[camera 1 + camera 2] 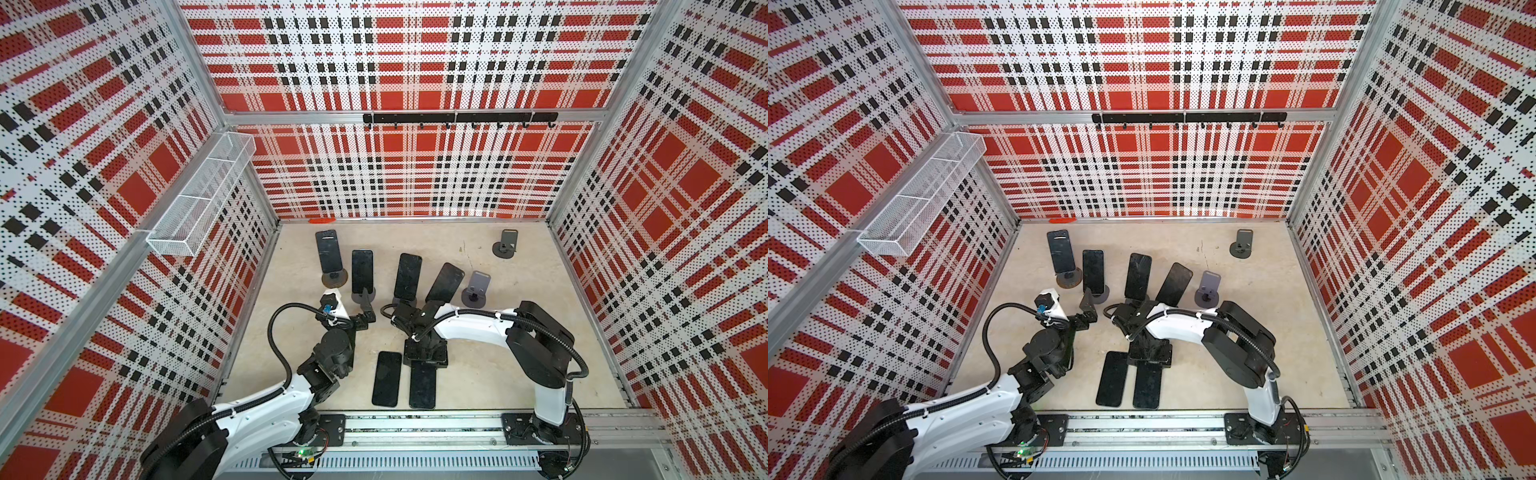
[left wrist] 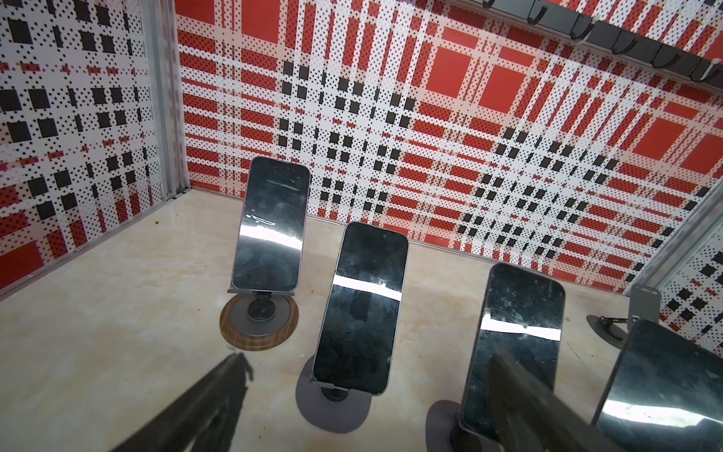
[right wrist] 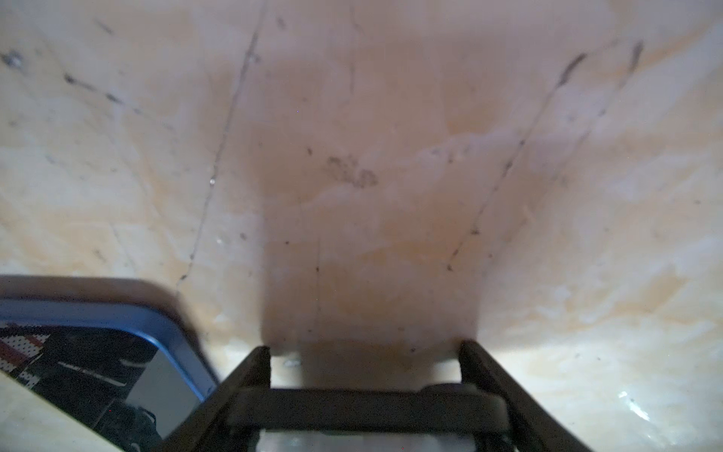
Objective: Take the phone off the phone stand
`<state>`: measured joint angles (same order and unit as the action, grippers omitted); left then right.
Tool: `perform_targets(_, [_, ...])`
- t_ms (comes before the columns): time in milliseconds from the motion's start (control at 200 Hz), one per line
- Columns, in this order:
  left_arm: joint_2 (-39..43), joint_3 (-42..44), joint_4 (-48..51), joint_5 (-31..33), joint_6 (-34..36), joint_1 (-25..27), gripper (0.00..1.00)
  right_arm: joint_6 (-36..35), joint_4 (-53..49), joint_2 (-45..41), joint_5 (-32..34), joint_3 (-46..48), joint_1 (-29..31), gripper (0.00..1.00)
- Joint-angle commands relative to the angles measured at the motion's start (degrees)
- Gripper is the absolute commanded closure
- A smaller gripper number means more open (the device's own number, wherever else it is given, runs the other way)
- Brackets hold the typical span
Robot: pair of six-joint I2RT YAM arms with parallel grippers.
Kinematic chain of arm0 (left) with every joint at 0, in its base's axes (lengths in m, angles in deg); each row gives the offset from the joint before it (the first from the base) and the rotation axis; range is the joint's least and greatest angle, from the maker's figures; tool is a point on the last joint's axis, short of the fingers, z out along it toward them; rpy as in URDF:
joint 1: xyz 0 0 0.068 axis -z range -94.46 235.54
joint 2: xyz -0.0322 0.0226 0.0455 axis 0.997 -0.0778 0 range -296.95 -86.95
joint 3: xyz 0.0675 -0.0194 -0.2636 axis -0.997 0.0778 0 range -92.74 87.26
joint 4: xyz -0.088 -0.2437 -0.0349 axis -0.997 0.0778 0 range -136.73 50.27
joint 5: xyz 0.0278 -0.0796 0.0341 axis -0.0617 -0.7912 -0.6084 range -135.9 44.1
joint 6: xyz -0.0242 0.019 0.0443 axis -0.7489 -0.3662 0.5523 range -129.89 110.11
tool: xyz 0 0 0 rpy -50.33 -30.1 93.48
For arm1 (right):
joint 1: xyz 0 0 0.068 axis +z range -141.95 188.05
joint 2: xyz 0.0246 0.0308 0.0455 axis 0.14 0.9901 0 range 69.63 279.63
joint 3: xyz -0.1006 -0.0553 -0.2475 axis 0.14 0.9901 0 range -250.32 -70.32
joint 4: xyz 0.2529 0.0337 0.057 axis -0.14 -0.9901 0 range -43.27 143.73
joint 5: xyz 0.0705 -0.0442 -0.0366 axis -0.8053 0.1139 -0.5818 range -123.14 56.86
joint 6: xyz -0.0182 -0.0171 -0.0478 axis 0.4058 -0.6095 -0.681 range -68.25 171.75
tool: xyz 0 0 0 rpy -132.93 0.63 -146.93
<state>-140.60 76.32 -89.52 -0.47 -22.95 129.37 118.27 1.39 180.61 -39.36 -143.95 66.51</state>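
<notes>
Phones point(image 1: 408, 276) lean on four stands point(image 1: 334, 279) in a row across the middle of the table point(image 1: 518, 379). The second phone point(image 1: 362, 271) from the left stands just ahead of my left gripper point(image 2: 367, 358), whose fingers are spread wide and hold nothing. Right of the row a lavender stand point(image 1: 477, 286) carries no phone, nor does the grey stand point(image 1: 507, 245) at upper right. Low in the centre lie a left flat phone point(image 1: 386, 379) and a right flat phone point(image 1: 423, 386). My right gripper point(image 3: 364, 350) hangs over the latter's top end, fingers apart; I cannot tell whether they grip it.
</notes>
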Motion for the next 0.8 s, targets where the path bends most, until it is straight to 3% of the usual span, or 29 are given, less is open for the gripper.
perform_targets(0, [0.2,0.8,0.2,0.8,-0.1,-0.5,0.02,-0.2,6.5,5.6,0.6,2.1,0.5,0.22])
perform_targets(797, [0.0,0.2,0.4,-1.0,-1.6,-0.9,0.02,-1.7,7.8,6.3,-1.3,1.8,0.5,0.22])
